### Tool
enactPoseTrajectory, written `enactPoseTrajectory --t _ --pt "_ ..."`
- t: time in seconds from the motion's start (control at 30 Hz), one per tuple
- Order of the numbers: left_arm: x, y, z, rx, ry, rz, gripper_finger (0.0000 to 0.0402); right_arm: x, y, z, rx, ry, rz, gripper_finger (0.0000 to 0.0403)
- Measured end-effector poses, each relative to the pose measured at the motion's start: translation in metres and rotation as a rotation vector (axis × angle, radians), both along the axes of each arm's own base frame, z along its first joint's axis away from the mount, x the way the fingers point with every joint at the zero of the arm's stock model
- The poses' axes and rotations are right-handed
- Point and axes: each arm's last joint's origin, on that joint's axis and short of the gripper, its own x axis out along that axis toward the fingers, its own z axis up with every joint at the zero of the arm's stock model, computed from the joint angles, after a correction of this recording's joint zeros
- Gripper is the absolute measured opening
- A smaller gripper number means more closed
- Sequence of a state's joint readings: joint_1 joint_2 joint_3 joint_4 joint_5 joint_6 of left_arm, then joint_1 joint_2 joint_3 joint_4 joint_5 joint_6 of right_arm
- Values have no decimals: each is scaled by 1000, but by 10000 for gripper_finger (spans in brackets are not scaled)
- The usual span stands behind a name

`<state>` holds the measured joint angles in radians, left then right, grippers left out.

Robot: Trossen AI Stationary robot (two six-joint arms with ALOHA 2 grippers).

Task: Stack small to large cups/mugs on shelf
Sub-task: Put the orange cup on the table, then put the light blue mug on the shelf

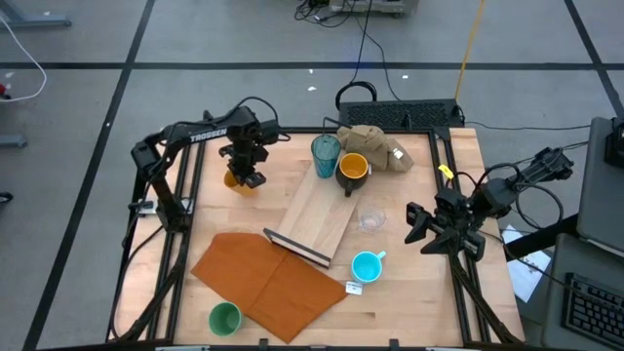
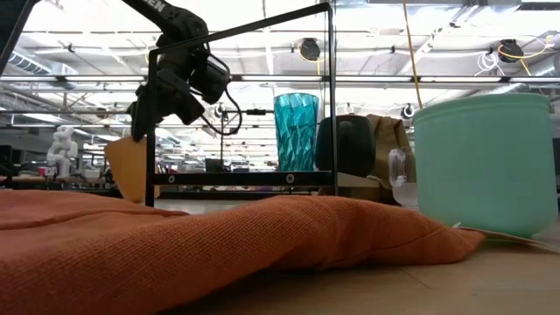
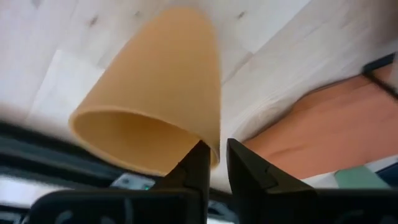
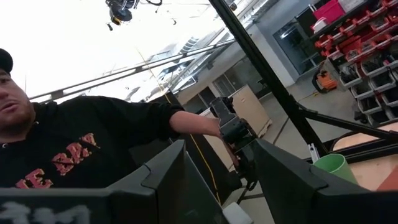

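Left tool (image 1: 252,178) at the orange cup (image 1: 238,181), far-left part of the tabletop (image 1: 409,292); right arm idle at the right edge.

The left tool's fingers (image 3: 199,171) stand narrowly parted with the orange cup's rim wall between them (whether they press it cannot be told); the cup is tilted, mouth towards the wrist camera. The right tool (image 1: 421,226) hangs over the right edge with its fingers apart and nothing between them. The shelf (image 1: 317,216), a pale board, lies diagonally at centre, carrying the teal tumbler (image 1: 326,154) and the dark yellow-lined mug (image 1: 352,169) at its far end. The clear glass (image 1: 370,218) stands just beside the board, the light blue mug (image 1: 366,265) nearer, the green cup (image 1: 224,318) at the near-left beside the orange cloth (image 1: 268,275). A person (image 4: 68,149) shows in the right wrist view.
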<state>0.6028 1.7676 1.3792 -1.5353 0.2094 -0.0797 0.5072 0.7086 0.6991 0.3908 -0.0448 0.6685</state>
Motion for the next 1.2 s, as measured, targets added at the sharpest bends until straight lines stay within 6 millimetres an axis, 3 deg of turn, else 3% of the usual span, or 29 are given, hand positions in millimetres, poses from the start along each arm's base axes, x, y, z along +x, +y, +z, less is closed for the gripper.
enactPoseTrajectory --t 0.5,0.9,1.2 --pt "6 -6 -1 15 -17 -33 59 -2 5 0 5 5 14 180" --pt "6 -5 -1 44 -2 -34 165 -4 9 0 14 11 5 180" --pt "6 -7 0 18 -6 -52 197 -5 9 0 11 8 6 180"
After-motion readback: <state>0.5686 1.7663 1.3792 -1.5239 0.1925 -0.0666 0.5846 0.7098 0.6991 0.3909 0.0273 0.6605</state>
